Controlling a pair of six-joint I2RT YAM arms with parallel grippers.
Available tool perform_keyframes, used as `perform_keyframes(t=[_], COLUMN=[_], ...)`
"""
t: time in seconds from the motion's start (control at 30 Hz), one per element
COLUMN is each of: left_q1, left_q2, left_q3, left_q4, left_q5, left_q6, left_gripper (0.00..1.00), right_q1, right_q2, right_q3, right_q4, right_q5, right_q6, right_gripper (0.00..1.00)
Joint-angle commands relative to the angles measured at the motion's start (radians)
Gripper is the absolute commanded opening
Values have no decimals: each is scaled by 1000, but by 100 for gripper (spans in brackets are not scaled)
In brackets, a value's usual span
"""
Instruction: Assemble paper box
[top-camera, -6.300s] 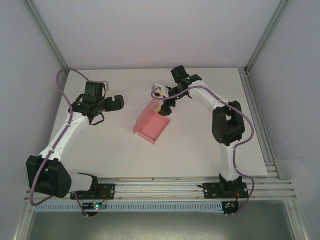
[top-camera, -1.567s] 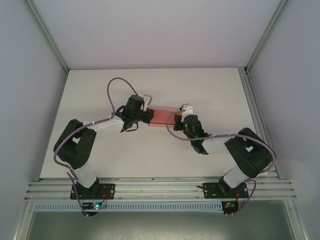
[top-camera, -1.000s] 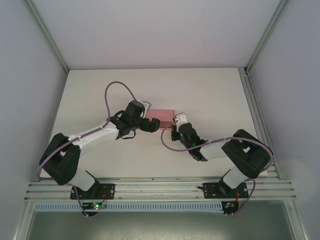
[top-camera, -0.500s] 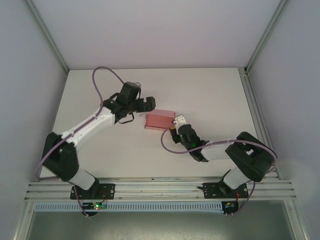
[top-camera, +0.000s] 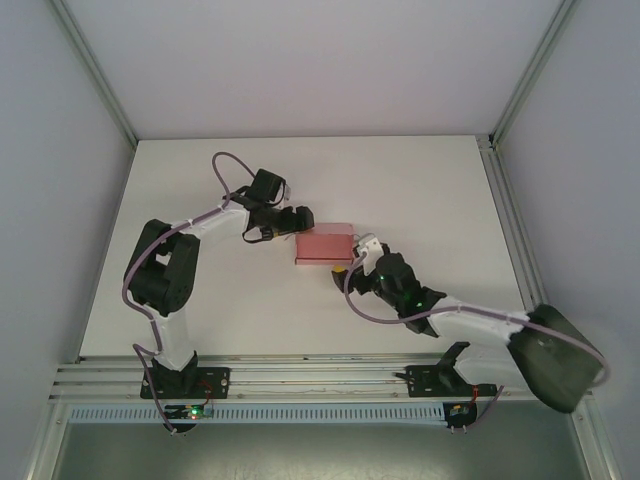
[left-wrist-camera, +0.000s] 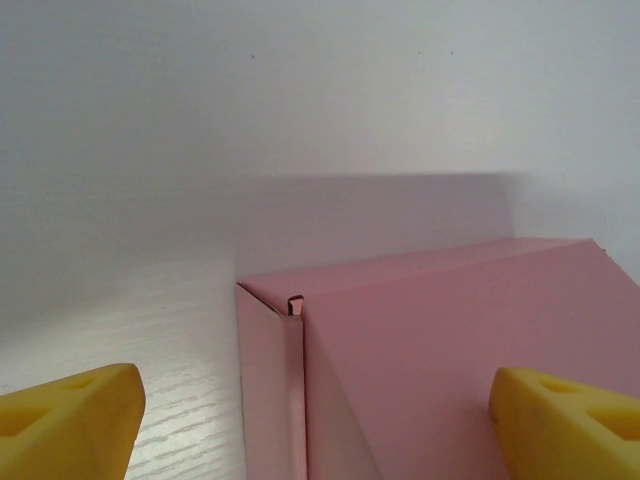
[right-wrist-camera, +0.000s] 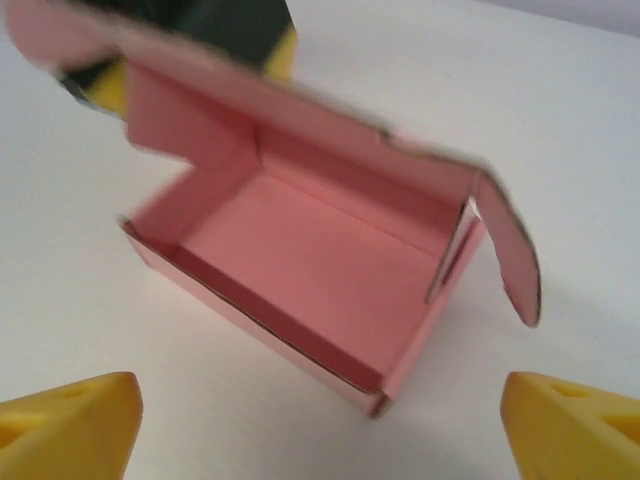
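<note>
The paper box (top-camera: 325, 245) is a small pink card box standing mid-table. In the right wrist view the box (right-wrist-camera: 300, 265) has its tray open and its lid raised at the far side, side flaps hanging loose. My left gripper (top-camera: 303, 221) is open at the box's far left edge; its yellow fingertips (left-wrist-camera: 65, 420) straddle the pink back wall (left-wrist-camera: 450, 350). My right gripper (top-camera: 346, 268) is open just off the box's near right corner, with its fingertips (right-wrist-camera: 65, 425) apart over bare table in front of the tray.
The white table (top-camera: 420, 190) spreads around the box, bounded by an aluminium frame (top-camera: 510, 215) on the right and the rail at the near edge. Purple cables loop over both arms.
The left gripper has come down against the box's far left edge. The right arm has stretched out lower and pulled slightly back from the box. The lid now stands raised.
</note>
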Motion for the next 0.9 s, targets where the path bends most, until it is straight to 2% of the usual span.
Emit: perform_keyframes(t=[0.0,0.13,0.23,0.33,0.5,0.57,0.6,0.7,0.87], left_q1=[-2,-1,-2,-2,-2,0,1,17,57], left_q2=[-23,-8,1,7,18,21,23,24,23], left_q3=[-45,-76,-95,-109,-138,-154,-162,-192,-271], left_q4=[26,72,95,103,166,198,212,262,418], left_q5=[19,43,64,61,119,144,154,197,286], left_q6=[28,22,22,28,17,7,6,-10,-77], left_gripper=[89,85,81,76,56,46,45,25,21], right_q1=[2,-29,-90,-187,-275,-316,-334,-385,-419], right_q2=[-121,-199,-174,-48,206,266,286,335,389], right_q3=[48,114,165,260,414,438,441,438,426], right_q4=[-96,-176,-198,-287,-411,-417,-407,-365,-349], right_q5=[-103,-107,-26,-63,-105,-157,-187,-284,-431], right_q6=[16,3,92,199,273,303,320,356,378], right_gripper=[98,98,98,98,98,98,98,98,98])
